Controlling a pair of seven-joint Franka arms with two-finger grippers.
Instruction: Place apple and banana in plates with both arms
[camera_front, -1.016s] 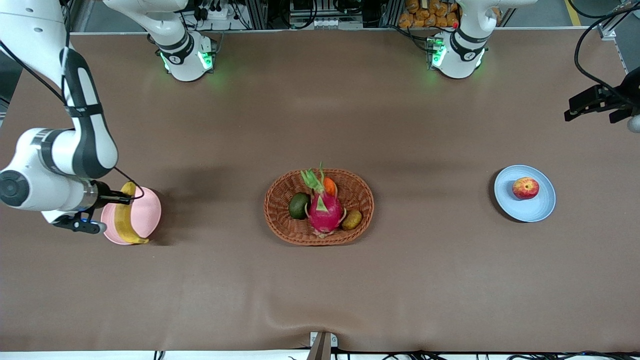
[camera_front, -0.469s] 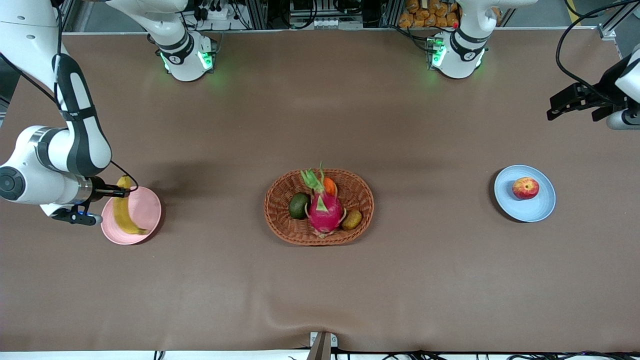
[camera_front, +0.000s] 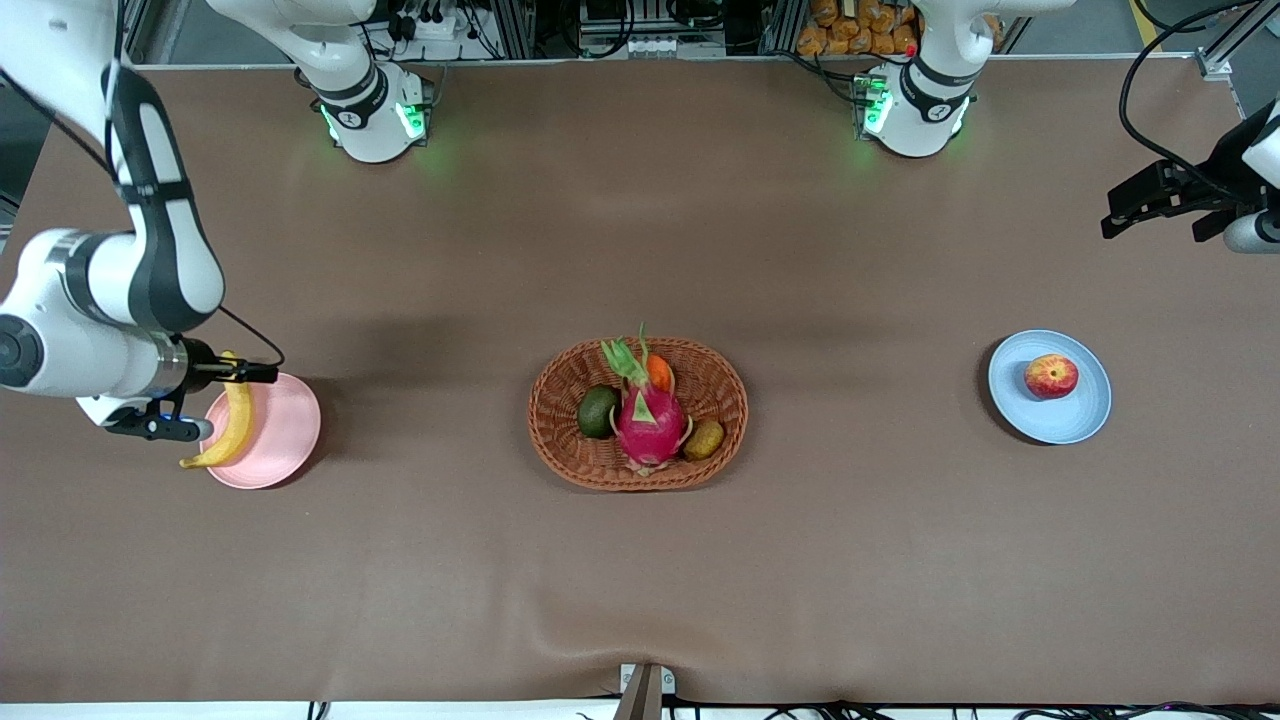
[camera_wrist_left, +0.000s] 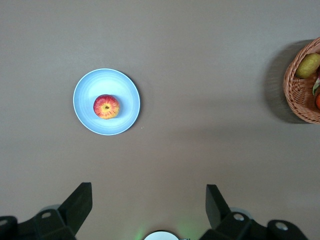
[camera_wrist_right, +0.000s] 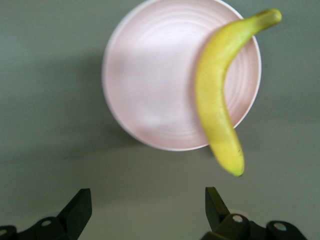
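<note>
The yellow banana (camera_front: 232, 425) lies across the rim of the pink plate (camera_front: 280, 435), toward the right arm's end of the table. One end overhangs the rim. The right wrist view shows the banana (camera_wrist_right: 216, 95) on the pink plate (camera_wrist_right: 150, 85), both ends past the rim. My right gripper (camera_front: 212, 402) is open and empty over the plate's edge; in its wrist view (camera_wrist_right: 147, 202) nothing is between the jaws. The red apple (camera_front: 1051, 376) sits in the blue plate (camera_front: 1085, 415). My left gripper (camera_front: 1150, 210) hangs open and empty, high over the table's left-arm end, apart from the apple (camera_wrist_left: 106, 106) and blue plate (camera_wrist_left: 127, 85).
An oval wicker basket (camera_front: 560, 400) stands mid-table holding a pink dragon fruit (camera_front: 648, 420), an avocado, a kiwi and a small orange fruit. Its edge shows in the left wrist view (camera_wrist_left: 295, 95). Brown cloth covers the table.
The banana has slid from the middle of the pink plate to its rim, one end now off the plate. My right gripper has drawn back slightly. My left gripper shifted a little.
</note>
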